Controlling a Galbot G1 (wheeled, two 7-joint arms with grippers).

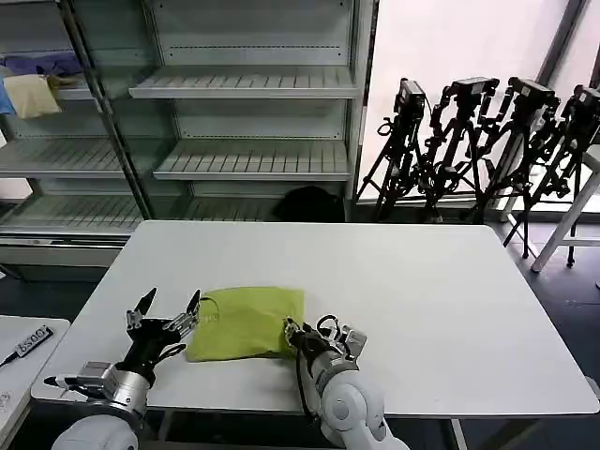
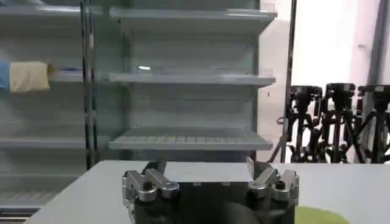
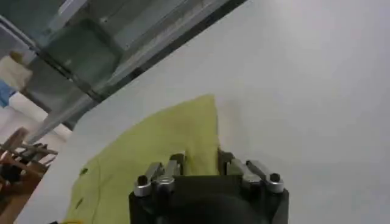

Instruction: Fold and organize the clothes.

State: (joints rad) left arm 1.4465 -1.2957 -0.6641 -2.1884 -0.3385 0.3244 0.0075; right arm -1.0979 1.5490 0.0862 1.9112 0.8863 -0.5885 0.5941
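The lime yellow-green T-shirt (image 1: pixel 246 322) lies folded into a small rectangle near the front edge of the white table (image 1: pixel 412 300). My left gripper (image 1: pixel 171 305) stands open just off the shirt's left edge, its fingers spread wide with nothing between them. In the left wrist view that gripper (image 2: pixel 207 164) points over bare table, and a sliver of the shirt (image 2: pixel 317 214) shows beside it. My right gripper (image 1: pixel 298 336) sits at the shirt's near right corner. In the right wrist view the gripper (image 3: pixel 201 159) is shut on a raised fold of the shirt (image 3: pixel 164 140).
Metal shelving (image 1: pixel 253 84) stands behind the table, with a pale yellow cloth (image 1: pixel 33 94) and a blue-purple cloth (image 1: pixel 42 64) on its upper left shelves. Black tripods (image 1: pixel 487 141) line the back right. A low side table (image 1: pixel 19 356) sits at my left.
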